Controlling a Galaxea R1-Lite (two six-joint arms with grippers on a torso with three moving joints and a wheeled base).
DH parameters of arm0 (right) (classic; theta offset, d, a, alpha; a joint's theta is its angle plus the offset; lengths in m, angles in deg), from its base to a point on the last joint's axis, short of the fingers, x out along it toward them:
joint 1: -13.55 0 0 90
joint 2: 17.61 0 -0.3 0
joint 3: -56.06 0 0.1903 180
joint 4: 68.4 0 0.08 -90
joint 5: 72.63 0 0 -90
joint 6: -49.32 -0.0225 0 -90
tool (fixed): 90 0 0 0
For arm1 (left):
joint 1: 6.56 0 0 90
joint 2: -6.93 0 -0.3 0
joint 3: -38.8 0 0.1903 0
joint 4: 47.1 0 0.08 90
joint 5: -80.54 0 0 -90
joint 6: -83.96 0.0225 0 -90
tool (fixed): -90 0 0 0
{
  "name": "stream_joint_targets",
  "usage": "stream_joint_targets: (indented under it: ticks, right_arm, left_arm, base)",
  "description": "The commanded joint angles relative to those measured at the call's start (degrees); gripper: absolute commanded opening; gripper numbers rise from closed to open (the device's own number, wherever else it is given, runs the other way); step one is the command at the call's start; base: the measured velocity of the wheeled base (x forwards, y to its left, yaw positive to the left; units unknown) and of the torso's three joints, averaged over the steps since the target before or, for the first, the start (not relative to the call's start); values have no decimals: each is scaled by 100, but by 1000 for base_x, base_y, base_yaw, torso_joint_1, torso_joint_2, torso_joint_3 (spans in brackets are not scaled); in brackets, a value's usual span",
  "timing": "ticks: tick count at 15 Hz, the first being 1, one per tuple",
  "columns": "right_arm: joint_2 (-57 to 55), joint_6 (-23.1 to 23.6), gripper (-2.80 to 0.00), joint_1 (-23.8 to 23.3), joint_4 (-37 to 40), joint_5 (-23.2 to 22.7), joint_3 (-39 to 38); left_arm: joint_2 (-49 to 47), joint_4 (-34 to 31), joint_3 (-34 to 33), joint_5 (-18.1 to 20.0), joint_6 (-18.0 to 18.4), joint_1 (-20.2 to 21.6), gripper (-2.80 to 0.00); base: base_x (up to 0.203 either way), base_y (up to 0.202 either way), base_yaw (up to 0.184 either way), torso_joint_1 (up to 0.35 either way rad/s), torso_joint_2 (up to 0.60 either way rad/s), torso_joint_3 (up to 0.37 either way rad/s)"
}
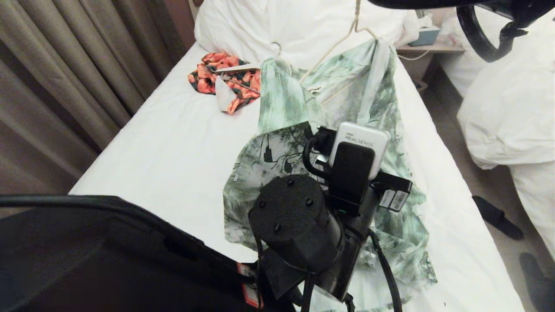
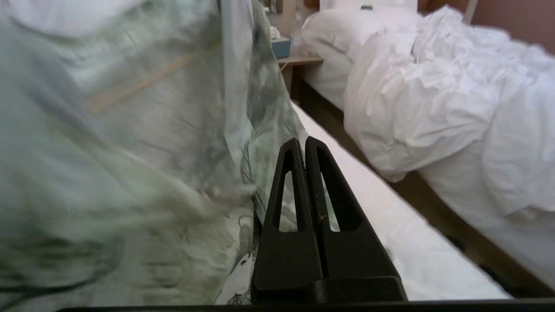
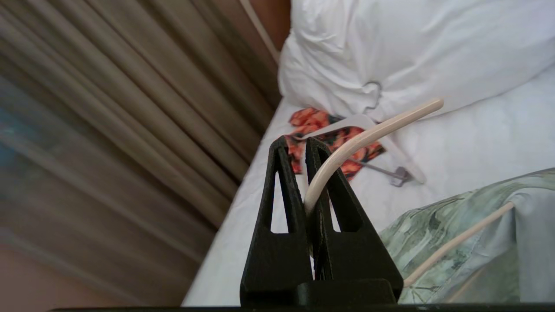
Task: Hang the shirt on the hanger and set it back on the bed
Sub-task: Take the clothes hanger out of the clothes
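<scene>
The green-and-white shirt (image 1: 286, 99) hangs lifted over the bed (image 1: 164, 143), and its lower part trails on the sheet. The cream hanger (image 1: 334, 45) sits in its neck opening. One hanger end is under a shoulder and the other arm shows bare. My right gripper (image 3: 297, 143) is above the top edge of the head view, shut on the hanger's hook (image 3: 373, 130). My left gripper (image 2: 302, 142) is low in front of the shirt (image 2: 130, 151), shut, with the cloth beside it and none seen between the fingers. The hanger's lower bar (image 2: 143, 82) shows through the fabric.
An orange-and-black garment (image 1: 225, 73) with a thick white hanger (image 1: 240, 68) lies near the pillows (image 1: 303, 21). Curtains (image 1: 65, 65) run along the bed's left side. To the right are a nightstand (image 1: 427, 47), a second bed with a rumpled duvet (image 1: 511, 108) and dark shoes (image 1: 496, 216).
</scene>
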Motion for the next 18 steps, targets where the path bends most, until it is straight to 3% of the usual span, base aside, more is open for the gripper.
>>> stream_joint_targets:
  ticks: [1, 5, 8, 18]
  right_arm:
    - [102, -145, -280, 16, 83, -81, -2]
    - [143, -281, -280, 84, 184, -299, -2]
    - [144, -280, -280, 273, 187, -314, -2]
    - [211, -229, -280, 436, 184, -517, -8]
  left_arm:
    - [-338, 50, 4, 57, 14, 133, -280]
    - [-863, -69, 633, 295, 48, 591, -280]
    - [-903, -620, 1092, 301, 203, 677, -280]
    - [-713, -979, 1473, -75, 925, 755, -280]
  base:
    - [0, 0, 0, 0, 0, 0]
    - [0, 0, 0, 0, 0, 0]
    - [0, 0, 0, 0, 0, 0]
    - [0, 0, 0, 0, 0, 0]
